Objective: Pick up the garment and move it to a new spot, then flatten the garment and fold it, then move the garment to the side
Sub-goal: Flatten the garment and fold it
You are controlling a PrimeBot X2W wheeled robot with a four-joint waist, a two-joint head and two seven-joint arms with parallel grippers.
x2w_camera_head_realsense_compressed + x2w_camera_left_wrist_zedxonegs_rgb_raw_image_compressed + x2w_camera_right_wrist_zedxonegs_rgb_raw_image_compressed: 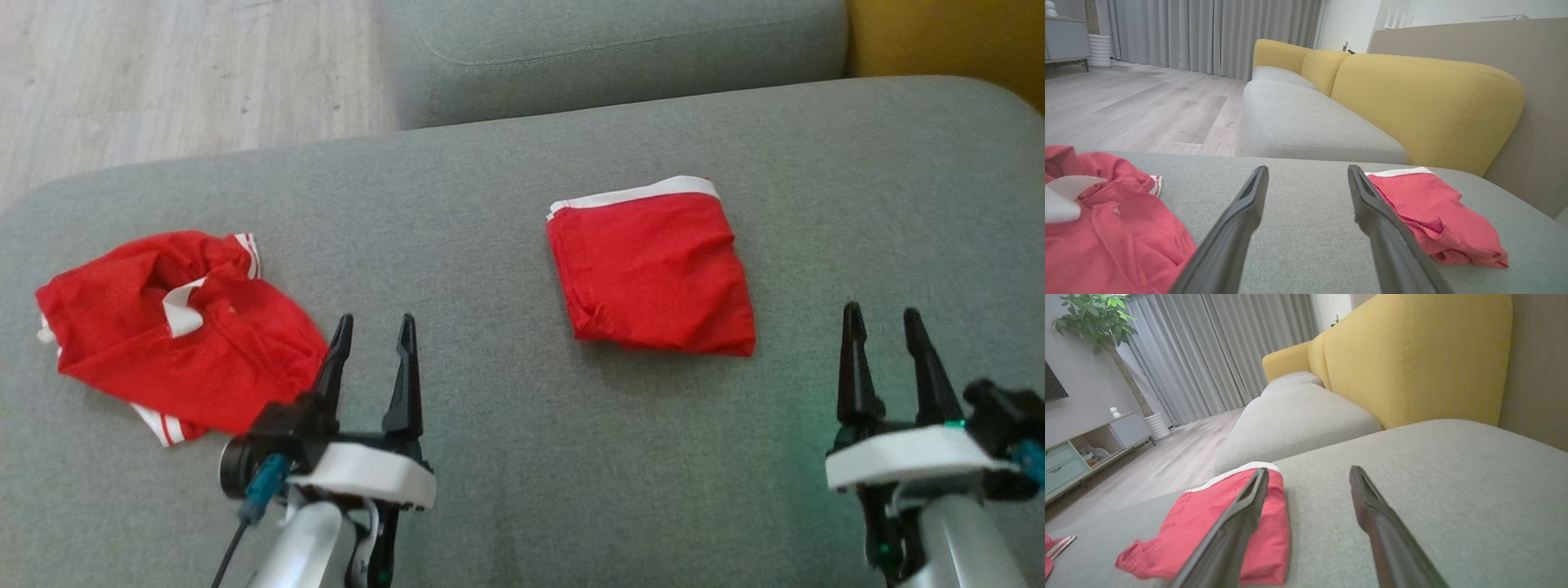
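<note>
The grey sofa point(490, 188) runs past the picture's bottom edge. At its left lies a crumpled garment point(180, 343), its near corner hidden behind the left gripper point(374, 327). The folded garment point(653, 273) lies flat mid-seat, between the arms, untouched. The right gripper point(882, 314) hovers beside it. Both pairs of jaws stand spread and empty.

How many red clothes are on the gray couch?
2. A folded red garment lies near the middle of the gray cushion. A crumpled red garment lies toward the cushion's left end. No other seems hidden under them.
</note>
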